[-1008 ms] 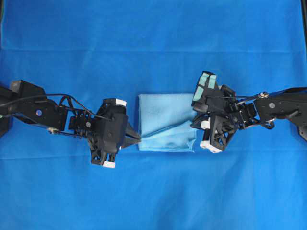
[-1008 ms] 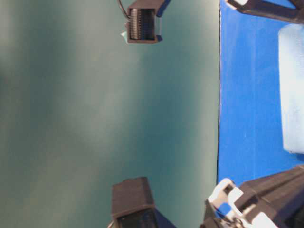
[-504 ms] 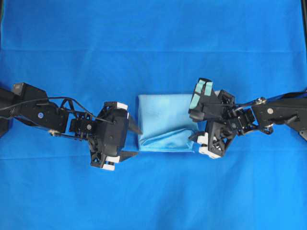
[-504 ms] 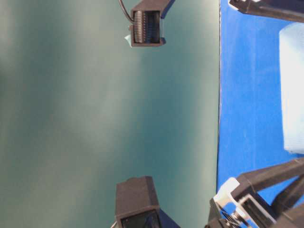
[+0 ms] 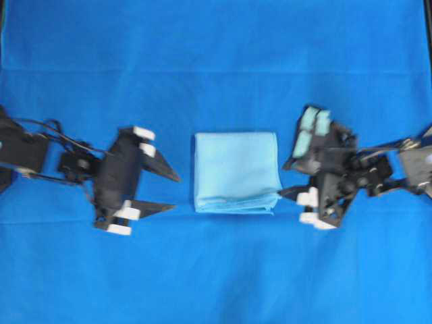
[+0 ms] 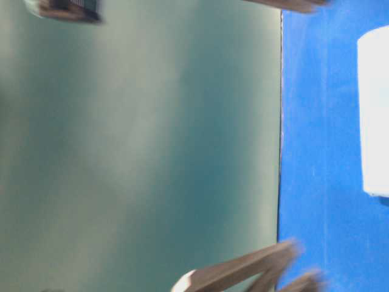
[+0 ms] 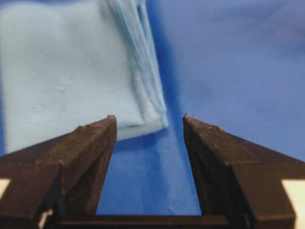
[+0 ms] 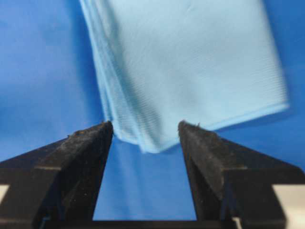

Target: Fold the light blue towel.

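Lying folded mid-tabletop (image 5: pixel 216 270), overhead: light blue towel (image 5: pixel 236 172), left hand (image 5: pixel 169 192) and right hand (image 5: pixel 290 181) flanking, clear of it. Left wrist: fingers (image 7: pixel 90 157) apart, empty, towel beyond. Right wrist: fingers (image 8: pixel 209 162) apart, empty.

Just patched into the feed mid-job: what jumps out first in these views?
The light blue towel lies folded into a compact rectangle at the middle of the deep blue table covering, its stacked edges showing along the near side. The left gripper and the right gripper flank it on either side, jaws open and apart from the cloth, holding nothing.
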You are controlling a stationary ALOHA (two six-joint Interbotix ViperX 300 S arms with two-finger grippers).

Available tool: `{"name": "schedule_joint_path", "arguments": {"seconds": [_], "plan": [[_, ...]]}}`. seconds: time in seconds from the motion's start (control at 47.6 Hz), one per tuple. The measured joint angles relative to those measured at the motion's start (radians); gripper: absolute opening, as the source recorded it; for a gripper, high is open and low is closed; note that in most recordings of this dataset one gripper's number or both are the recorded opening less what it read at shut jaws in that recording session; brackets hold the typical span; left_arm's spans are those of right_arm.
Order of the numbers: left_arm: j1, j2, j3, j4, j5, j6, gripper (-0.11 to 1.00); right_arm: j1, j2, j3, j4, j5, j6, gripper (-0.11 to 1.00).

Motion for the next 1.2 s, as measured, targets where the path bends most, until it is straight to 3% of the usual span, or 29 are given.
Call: {"name": "schedule_joint_path", "arguments": {"seconds": [0.168,0.504,0.882,1.197], "plan": [[0.000,-0.218,0.084,0.000,0.005,0.002,0.56,-0.005,-0.167,0.057,-0.084,0.031,0.000,0.61],[0.002,-0.638,0.256,0.000,0.038,0.002,0.56,-0.035,-0.499,0.206,-0.201,0.034,0.000,0.61],[0.034,-0.917,0.454,0.000,0.051,0.000,0.56,-0.058,-0.775,0.434,-0.227,-0.006,0.002,0.61],[0.074,-0.973,0.525,0.000,0.048,-0.002,0.55,-0.138,-0.810,0.531,-0.227,-0.103,0.002,0.61]]}}
